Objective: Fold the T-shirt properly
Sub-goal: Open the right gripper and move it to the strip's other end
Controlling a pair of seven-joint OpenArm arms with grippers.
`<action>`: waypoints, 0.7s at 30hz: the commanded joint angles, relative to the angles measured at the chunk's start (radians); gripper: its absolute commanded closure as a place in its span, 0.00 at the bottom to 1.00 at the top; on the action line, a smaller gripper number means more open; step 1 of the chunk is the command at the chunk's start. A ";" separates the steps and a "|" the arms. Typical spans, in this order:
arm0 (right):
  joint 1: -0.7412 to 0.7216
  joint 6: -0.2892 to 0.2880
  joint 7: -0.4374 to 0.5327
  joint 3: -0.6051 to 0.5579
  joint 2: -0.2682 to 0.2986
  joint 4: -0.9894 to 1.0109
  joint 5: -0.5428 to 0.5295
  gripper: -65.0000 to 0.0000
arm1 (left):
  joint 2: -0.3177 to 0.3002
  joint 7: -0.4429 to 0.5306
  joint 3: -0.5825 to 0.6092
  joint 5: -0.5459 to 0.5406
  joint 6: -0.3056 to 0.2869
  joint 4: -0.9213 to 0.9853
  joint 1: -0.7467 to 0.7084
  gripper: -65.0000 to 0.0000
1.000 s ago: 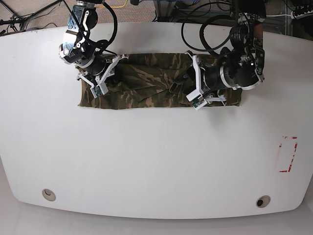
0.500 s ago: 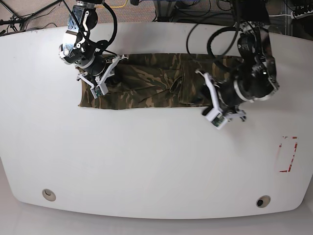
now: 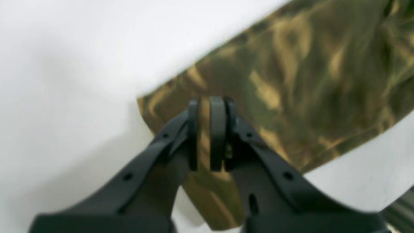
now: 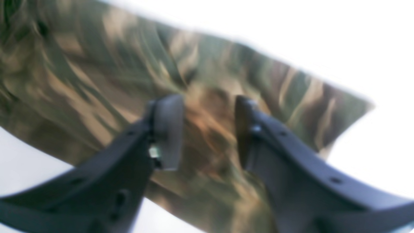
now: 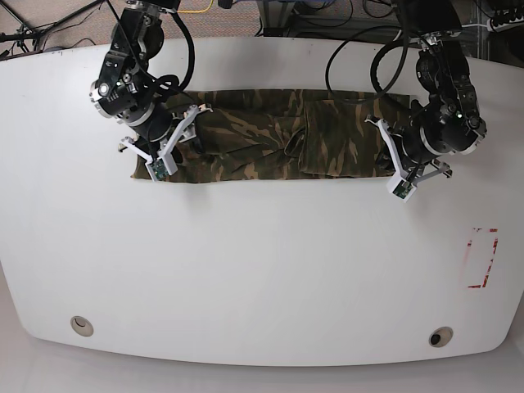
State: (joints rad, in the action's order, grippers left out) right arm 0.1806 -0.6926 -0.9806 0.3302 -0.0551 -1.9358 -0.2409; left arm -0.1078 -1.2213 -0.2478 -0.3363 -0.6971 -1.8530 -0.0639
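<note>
The camouflage T-shirt (image 5: 262, 135) lies as a long folded band across the far part of the white table (image 5: 262, 270). On the base view's right, my left gripper (image 5: 396, 173) is at the band's right end. The left wrist view shows that gripper (image 3: 210, 139) shut above the T-shirt (image 3: 291, 81) close to a corner, with no cloth pinched between the pads. My right gripper (image 5: 160, 160) hovers over the band's left end. In the blurred right wrist view it (image 4: 207, 129) stands open, fingers apart above the T-shirt (image 4: 97, 81).
A red-outlined mark (image 5: 481, 258) sits near the table's right edge. Two round holes (image 5: 80, 326) (image 5: 440, 336) lie near the front corners. Black cables (image 5: 352, 49) hang behind the far edge.
My left arm swung from the shirt's middle to its right end and shut above the cloth there. My right gripper opened and shifted slightly toward the band's left front corner.
</note>
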 commanded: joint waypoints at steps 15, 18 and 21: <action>-0.134 -0.006 -0.245 0.481 0.047 0.097 -0.446 0.14 | -0.046 0.166 -0.018 -0.002 -0.001 0.235 -0.069 0.95; -0.155 -0.006 -0.289 0.541 0.105 0.189 -0.487 0.14 | -0.050 0.200 -0.018 -0.002 -0.001 0.252 -0.075 0.95; -0.158 -0.006 -0.284 0.562 0.154 0.279 -0.518 0.14 | -0.050 0.226 -0.020 -0.002 -0.001 0.263 -0.076 0.95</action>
State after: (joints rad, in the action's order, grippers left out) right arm 0.0303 -0.6968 -1.2808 0.8810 0.0586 -1.7184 -0.7208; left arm -0.1516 -0.9710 -0.2661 -0.3790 -0.7048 -1.5978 -0.1368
